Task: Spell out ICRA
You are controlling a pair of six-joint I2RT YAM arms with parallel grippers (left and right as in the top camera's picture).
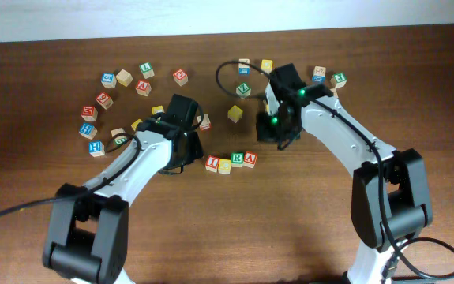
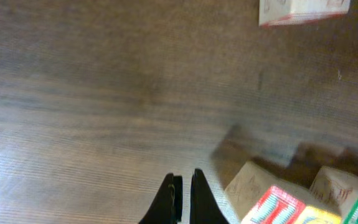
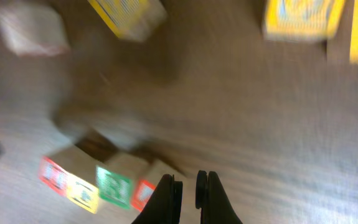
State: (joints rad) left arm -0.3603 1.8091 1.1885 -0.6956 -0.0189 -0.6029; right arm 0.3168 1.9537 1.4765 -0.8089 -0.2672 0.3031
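Note:
Four wooden cubes stand in a row near the table's middle: the red I cube (image 1: 212, 163), the yellow cube (image 1: 224, 166), the green R cube (image 1: 237, 160) and the red A cube (image 1: 249, 158). The right wrist view shows the same row blurred: red (image 3: 51, 174), yellow (image 3: 82, 190), green (image 3: 115, 185), red (image 3: 144, 194). My left gripper (image 1: 189, 158) (image 2: 183, 175) is shut and empty just left of the row, with the red-faced end cube (image 2: 278, 208) close beside its fingers. My right gripper (image 1: 282, 142) (image 3: 187, 177) is shut on nothing, up and to the right of the row.
Loose letter cubes lie scattered across the far half: a cluster at the left (image 1: 103, 100), several at the top middle (image 1: 243, 89) and two at the right (image 1: 338, 80). A yellow cube (image 1: 235, 113) and a red-edged cube (image 1: 204, 122) sit between the arms.

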